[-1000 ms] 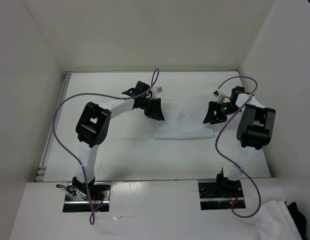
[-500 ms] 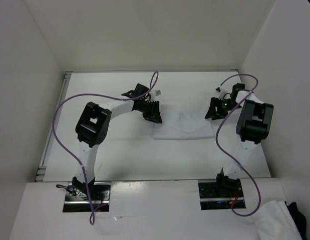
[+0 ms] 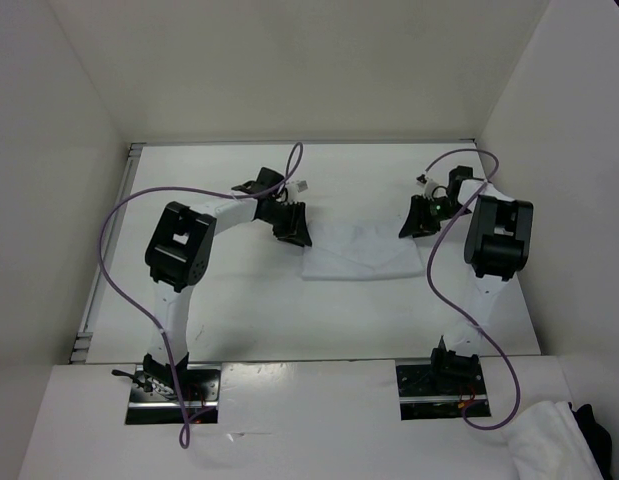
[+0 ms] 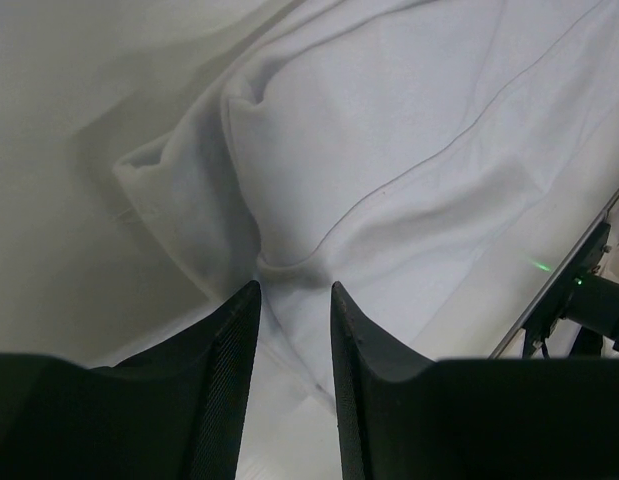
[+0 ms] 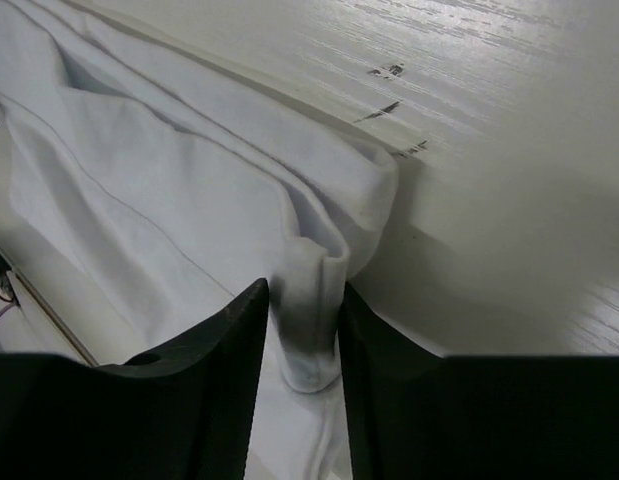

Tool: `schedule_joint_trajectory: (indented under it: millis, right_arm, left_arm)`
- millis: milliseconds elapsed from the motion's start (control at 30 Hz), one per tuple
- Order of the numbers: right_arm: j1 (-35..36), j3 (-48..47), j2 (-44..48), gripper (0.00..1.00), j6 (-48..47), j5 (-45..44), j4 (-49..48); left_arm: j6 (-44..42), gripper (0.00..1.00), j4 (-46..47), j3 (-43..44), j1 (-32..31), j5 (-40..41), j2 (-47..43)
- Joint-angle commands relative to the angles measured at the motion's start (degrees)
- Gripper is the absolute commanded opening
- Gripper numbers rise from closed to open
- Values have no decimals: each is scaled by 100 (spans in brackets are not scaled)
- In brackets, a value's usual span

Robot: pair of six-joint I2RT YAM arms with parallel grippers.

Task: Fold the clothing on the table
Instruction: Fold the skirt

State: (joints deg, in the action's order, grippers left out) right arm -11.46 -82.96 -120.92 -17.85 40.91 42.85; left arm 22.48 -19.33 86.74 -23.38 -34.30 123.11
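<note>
White clothing (image 3: 357, 252) spread, long axis left-right across table (image 3: 239, 310).

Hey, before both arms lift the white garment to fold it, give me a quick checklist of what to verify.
1. Left gripper pinches the clothing edge: not yet.
2. Right gripper pinches a fold of it: ok.
3. Grips sit at opposite far corners: ok.
4. Rest of the clothing lies flat on the table: ok.
5. Each grip catches every layer: cannot tell.
</note>
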Motion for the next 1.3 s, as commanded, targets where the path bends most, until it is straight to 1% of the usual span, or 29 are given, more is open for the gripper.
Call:
schedule_joint_trajectory:
  millis: [0,33,67,133,167,300,433,567,667,733,867,933,1000,1033,1133,1233,1267]
  right_arm:
    - [65,104,-239,37,-202,-294,-31]
    - [65,104,-143,35,-202,-355,-31]
    - [13,104,-90,29,-254,-355,-31]
    - [13,17,-11,21,-254,-355,74]
    - [13,-53,-10,11,-254,-355,257]
    - [13,-623,43,0,-359,-206,978]
    - [13,-932,393,0,-360,154,1401]
    - [144,-1310,736,0,-45,601,1647]
    - [399,-1723,806,0,18,717,1832]
    - [645,-1794,868,0,-43,717,1894]
    - [847,-2048,921,0,27,849,1955]
    - [909,-2101,991,0,184,849,1650]
    - [909,-2102,1062,0,597,849,1307]
    - [909,-2049,1062,0,729,849,965]
    - [962,-2049,975,0,1344,498,393]
    - [1225,-2102,851,0,1407,331,286]
    - [1295,-2102,851,0,1511,261,120]
  left_arm:
    - [-147,42,0,-105,79,-24,-120]
    - [-200,42,0,-105,131,-24,-120]
    - [-200,42,0,-174,132,-24,-120]
    - [-200,42,52,-228,132,-24,-120]
    - [-200,42,52,-280,132,-24,-120]
    - [-200,41,131,-280,132,-24,99]
    - [-200,41,184,-280,79,-24,205]
    - [-200,41,236,-167,-26,-137,397]
    - [-200,41,237,-105,-149,-190,451]
    - [-200,41,237,27,-263,-191,512]
    - [-200,41,237,299,-325,-296,627]
    - [-200,41,175,518,-387,-357,758]
    - [-200,41,175,651,-449,-358,828]
    - [-139,41,175,721,-449,-358,890]
    - [-68,41,175,950,-553,-410,1013]
    - [72,41,175,1160,-607,-481,1074]
    - [72,41,175,1231,-607,-533,1075]
